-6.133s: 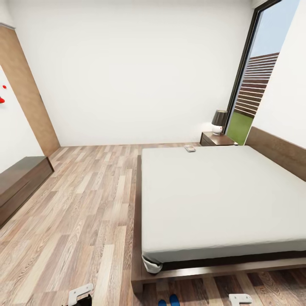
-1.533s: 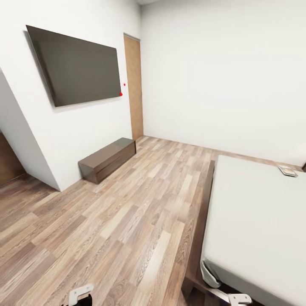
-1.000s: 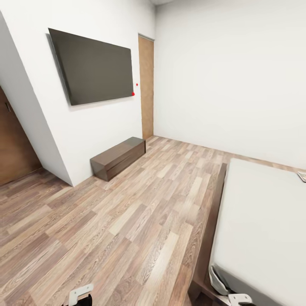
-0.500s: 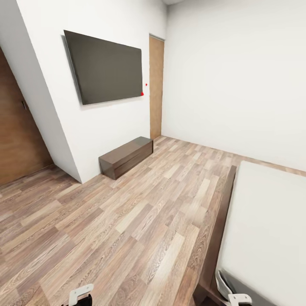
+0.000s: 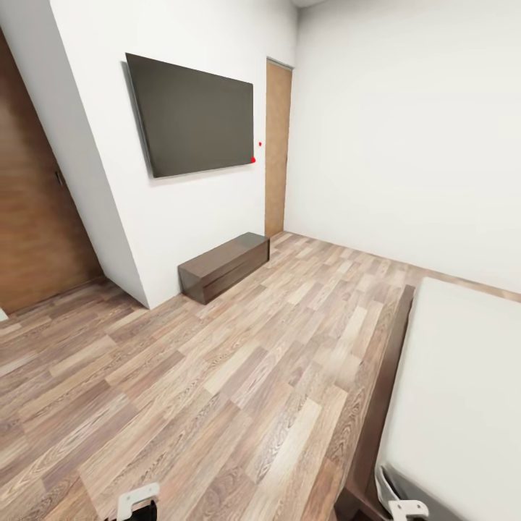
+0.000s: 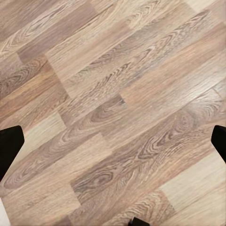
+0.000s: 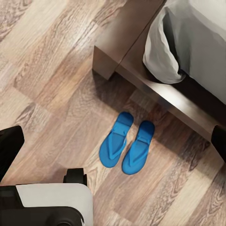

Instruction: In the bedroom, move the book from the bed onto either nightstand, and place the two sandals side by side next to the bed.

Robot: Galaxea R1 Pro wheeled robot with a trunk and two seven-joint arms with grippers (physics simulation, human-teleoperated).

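Observation:
In the right wrist view the two sandals [image 7: 127, 147], bright blue, lie side by side on the plank floor just off a corner of the bed's dark frame [image 7: 123, 44]. My right gripper [image 7: 114, 143] hangs open well above them, its black fingertips [image 7: 10, 146] at the picture's edges. My left gripper [image 6: 113, 143] is open too, over bare floor. In the head view the bed [image 5: 463, 376] shows its off-white mattress at the right. The book and the nightstand are out of view.
A dark TV [image 5: 192, 116] hangs on the white wall above a long low dark cabinet [image 5: 224, 266]. Brown doors stand at the far corner [image 5: 278, 145] and at the left [image 5: 36, 217]. Wide plank floor [image 5: 239, 376] lies between cabinet and bed. My base [image 7: 47, 207] is near the sandals.
The head camera has kept turning left: TV, cabinet and door slide right in the picture, the book and most of the bed have left it at the right. Arms unchanged.

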